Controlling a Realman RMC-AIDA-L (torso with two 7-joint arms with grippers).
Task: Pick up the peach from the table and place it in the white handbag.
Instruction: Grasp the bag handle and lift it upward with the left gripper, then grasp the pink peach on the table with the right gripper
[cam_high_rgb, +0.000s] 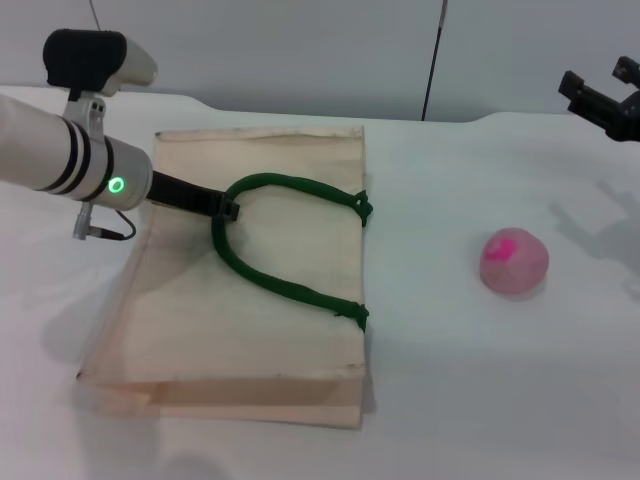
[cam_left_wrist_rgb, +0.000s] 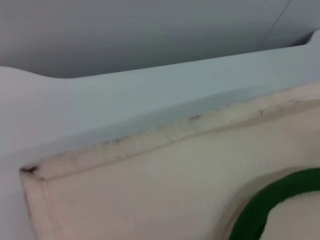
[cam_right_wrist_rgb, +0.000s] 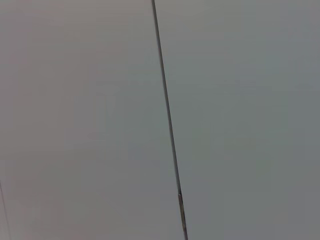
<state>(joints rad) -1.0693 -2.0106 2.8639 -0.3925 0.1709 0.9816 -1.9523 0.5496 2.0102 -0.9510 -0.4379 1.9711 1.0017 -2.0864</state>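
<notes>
The white handbag (cam_high_rgb: 250, 290) lies flat on the table at the left, its dark green handles (cam_high_rgb: 290, 285) looping across its top. My left gripper (cam_high_rgb: 226, 208) reaches over the bag from the left and is closing on the green handle at the loop's left end. The left wrist view shows the bag's far edge (cam_left_wrist_rgb: 150, 190) and a piece of the green handle (cam_left_wrist_rgb: 270, 205). The peach (cam_high_rgb: 514, 262), pale pink with a magenta patch, sits on the table to the right of the bag. My right gripper (cam_high_rgb: 598, 85) is open and empty, held high at the far right, well behind the peach.
The white table (cam_high_rgb: 440, 380) runs to a grey wall behind it. A thin dark cable (cam_high_rgb: 434, 60) hangs down the wall; it also shows in the right wrist view (cam_right_wrist_rgb: 167, 120), which holds only the wall.
</notes>
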